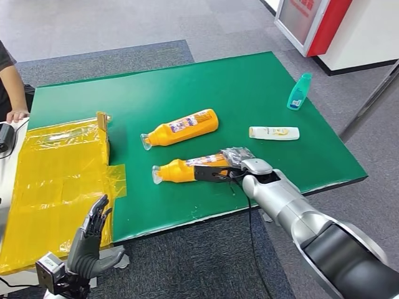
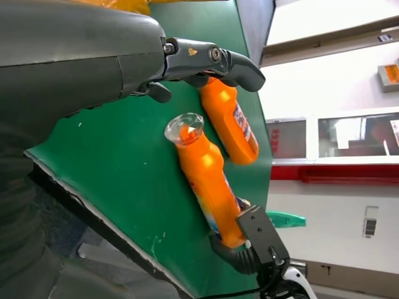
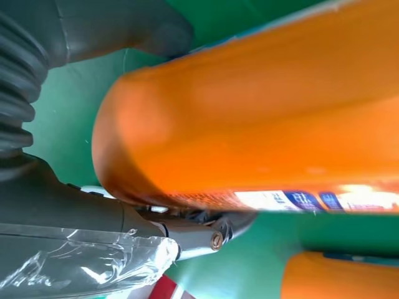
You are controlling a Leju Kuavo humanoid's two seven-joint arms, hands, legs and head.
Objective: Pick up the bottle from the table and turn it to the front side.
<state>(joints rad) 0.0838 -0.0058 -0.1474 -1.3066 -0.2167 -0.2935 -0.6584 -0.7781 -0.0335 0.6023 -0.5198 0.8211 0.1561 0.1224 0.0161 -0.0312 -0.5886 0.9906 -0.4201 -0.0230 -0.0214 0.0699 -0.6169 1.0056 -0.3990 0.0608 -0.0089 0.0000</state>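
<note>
The near orange bottle [image 1: 191,169] lies flat on its side on the green desk [image 1: 244,87], close to the front edge. Its clear cap points toward the yellow plastic sheet [image 1: 52,180].

The right robot hand [image 1: 225,168] is at the bottle's fat end. Its dark fingers [image 1: 212,173] lie along the side of the bottle and wrap around it. In the right wrist view, the bottle [image 3: 254,118] sits tight against the hand, with the thumb on 1 side and a finger [image 3: 207,233] on the other. The bottle looks like it rests on the desk.

The left robot hand [image 1: 91,240] is raised near the front corner of the desk, over the edge of the yellow sheet. Its fingers are apart and it holds nothing.

A second orange bottle [image 1: 181,128] lies just behind the first one, also on its side. A white bottle [image 1: 274,132] lies further to the right. A teal bottle [image 1: 299,91] lies near the far right edge.

A person's arm [image 1: 13,90] rests at the far left.
</note>
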